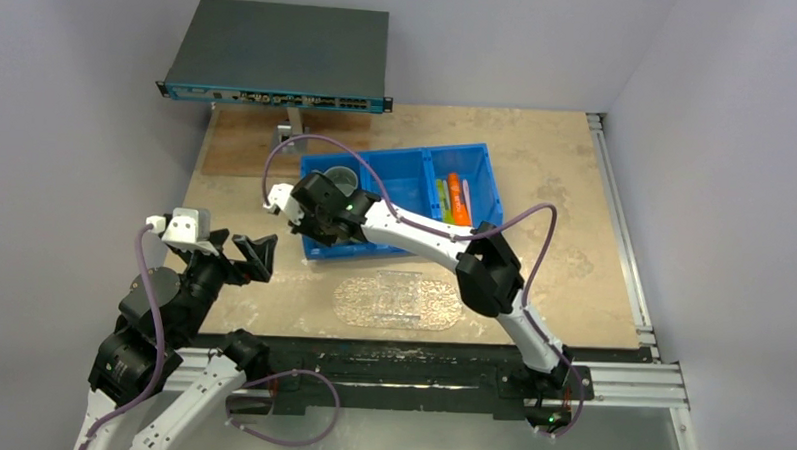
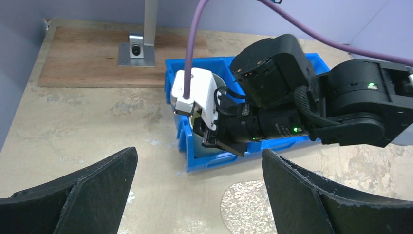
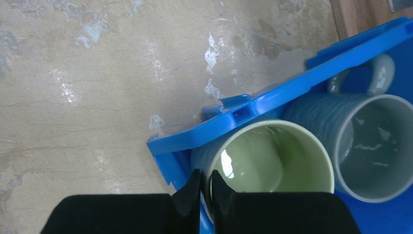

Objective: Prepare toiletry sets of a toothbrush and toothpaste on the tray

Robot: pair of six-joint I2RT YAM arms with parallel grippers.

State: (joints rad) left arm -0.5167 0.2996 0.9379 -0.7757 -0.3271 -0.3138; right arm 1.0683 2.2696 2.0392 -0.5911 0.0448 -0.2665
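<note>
Right wrist, right gripper (image 3: 205,189) pinching green mug (image 3: 268,163) rim at bin (image 3: 292,87) corner, left gripper (image 2: 198,158) wide.

Right arm (image 1: 414,229) spans blue bin (image 1: 457,149) (pale-green mug (image 3: 268,156) compartment blocked); tray (image 1: 397,300) approach open.

top view looks down from behind; wrist views (close in) share the blue bin (image 2: 209,162).

The tray (image 1: 399,300), clear and glittery, lies flat on the desk (image 1: 576,191) just ahead of my bases. The orange tube (image 1: 458,199) and green tube (image 1: 442,200) lie side by side in the right compartment of the blue bin (image 1: 406,175).
</note>
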